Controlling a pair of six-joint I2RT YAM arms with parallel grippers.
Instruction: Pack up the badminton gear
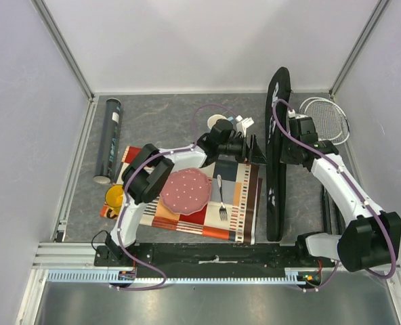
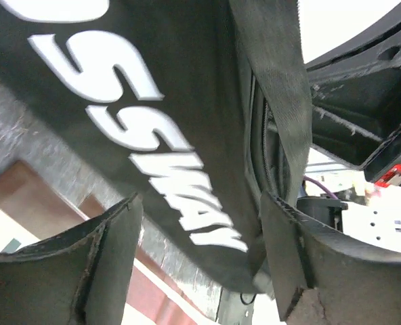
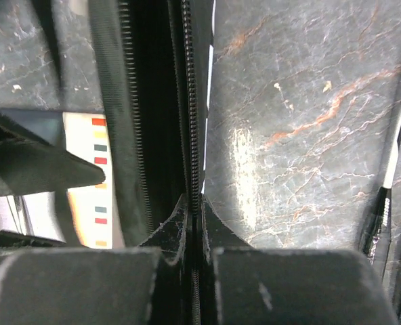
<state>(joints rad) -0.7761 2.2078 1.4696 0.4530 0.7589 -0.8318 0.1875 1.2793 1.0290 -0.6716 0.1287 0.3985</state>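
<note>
The long black racket bag (image 1: 275,196) stands on its edge, running from the back of the table toward the front. My left gripper (image 1: 260,150) is at its left side, open. In the left wrist view the lettered face of the bag (image 2: 153,101) hangs between the spread fingers (image 2: 112,264), held by neither. My right gripper (image 3: 195,210) is shut on the bag's zipper edge (image 3: 192,135), on the bag's top right side (image 1: 286,145). Two rackets (image 1: 326,118) lie right of the bag. The dark tube (image 1: 109,139) lies far left. No shuttlecock can be made out.
A striped placemat (image 1: 244,210) carries a pink plate (image 1: 185,191) and a fork (image 1: 222,200). A yellow mug (image 1: 114,196) sits at its left edge. Small white and light blue items (image 1: 229,122) sit behind my left wrist, partly hidden. Walls close in the table.
</note>
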